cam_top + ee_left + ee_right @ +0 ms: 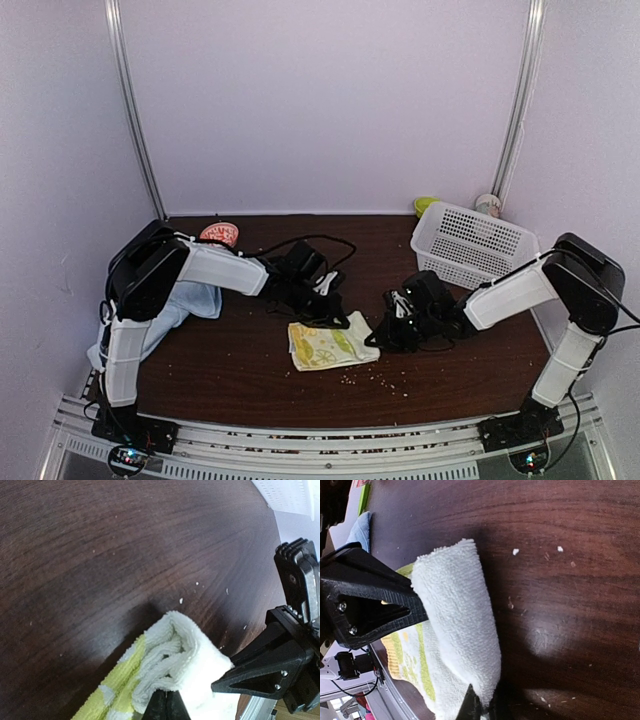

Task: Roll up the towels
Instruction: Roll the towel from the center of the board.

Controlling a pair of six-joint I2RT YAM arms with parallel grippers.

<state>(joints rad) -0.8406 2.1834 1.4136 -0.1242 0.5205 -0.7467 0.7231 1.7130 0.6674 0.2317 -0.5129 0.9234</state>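
The lime-green and cream towel [330,345] lies on the dark table, its right edge rolled up into a thick white roll [172,655], which also shows in the right wrist view [457,610]. My left gripper [318,302] sits at the roll's far end, its jaws [166,696] closed on the cloth. My right gripper [392,328] sits at the roll's near end, its jaws [482,700] closed on the cloth's fold. The pale blue towel [180,305] lies bunched at the left table edge under my left arm.
A white slotted basket [470,243] stands at the back right, with a green thing [425,205] and a white thing [488,204] behind it. A pink object [220,233] lies at the back left. Crumbs [375,378] dot the table near the towel.
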